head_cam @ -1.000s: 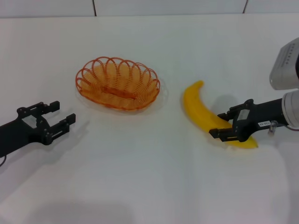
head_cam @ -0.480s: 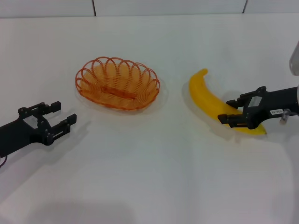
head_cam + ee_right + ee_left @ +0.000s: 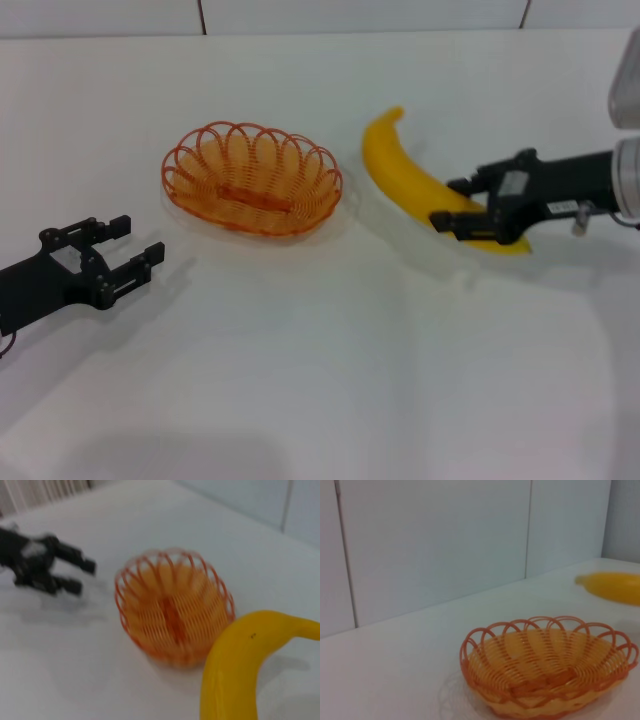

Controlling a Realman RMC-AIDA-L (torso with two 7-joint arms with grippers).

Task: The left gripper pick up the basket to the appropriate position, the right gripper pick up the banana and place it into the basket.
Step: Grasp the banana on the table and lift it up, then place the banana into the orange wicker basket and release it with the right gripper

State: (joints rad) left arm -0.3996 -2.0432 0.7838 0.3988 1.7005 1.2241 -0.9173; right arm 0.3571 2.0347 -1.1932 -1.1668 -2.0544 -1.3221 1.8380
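Note:
The orange wire basket (image 3: 252, 178) sits on the white table, left of centre; it also shows in the left wrist view (image 3: 547, 667) and the right wrist view (image 3: 175, 607). My right gripper (image 3: 462, 205) is shut on the yellow banana (image 3: 415, 182) near its lower end and holds it above the table, just right of the basket. The banana also shows in the right wrist view (image 3: 240, 665) and its tip in the left wrist view (image 3: 612, 586). My left gripper (image 3: 128, 255) is open and empty, low on the table, left and in front of the basket; it appears in the right wrist view (image 3: 75, 575).
A white tiled wall (image 3: 360, 15) runs along the table's far edge. The banana's shadow (image 3: 440, 255) lies on the table below it.
My right gripper has lifted the banana and carried it left toward the basket. The left gripper and the basket have not moved.

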